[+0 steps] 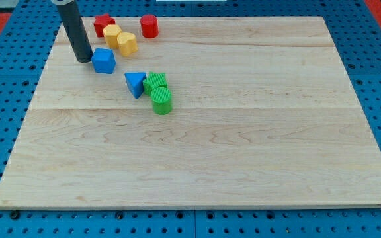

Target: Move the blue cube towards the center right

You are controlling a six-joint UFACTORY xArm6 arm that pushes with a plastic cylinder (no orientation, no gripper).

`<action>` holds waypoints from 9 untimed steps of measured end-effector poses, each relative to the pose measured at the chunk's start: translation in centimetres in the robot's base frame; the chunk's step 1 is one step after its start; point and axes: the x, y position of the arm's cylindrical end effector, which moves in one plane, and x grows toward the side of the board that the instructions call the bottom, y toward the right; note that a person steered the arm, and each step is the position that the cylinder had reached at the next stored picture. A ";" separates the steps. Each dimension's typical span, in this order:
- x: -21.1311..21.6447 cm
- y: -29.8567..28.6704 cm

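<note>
The blue cube (pixel 103 60) sits on the wooden board (pixel 243 145) near the view's top left. My tip (pixel 84 59) rests on the board just left of the blue cube, close to its left face or touching it. The dark rod rises from there toward the view's top. The centre right of the board lies far to the cube's right.
Two yellow blocks (pixel 112 34) (pixel 127 43) and a red block (pixel 102 24) cluster above the cube. A red cylinder (pixel 149 26) stands to their right. A blue triangular block (pixel 135 83), a green block (pixel 155 82) and a green cylinder (pixel 162 101) lie below right of the cube.
</note>
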 end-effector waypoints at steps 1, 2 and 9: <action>0.2 1.3; 2.0 4.8; 1.7 31.1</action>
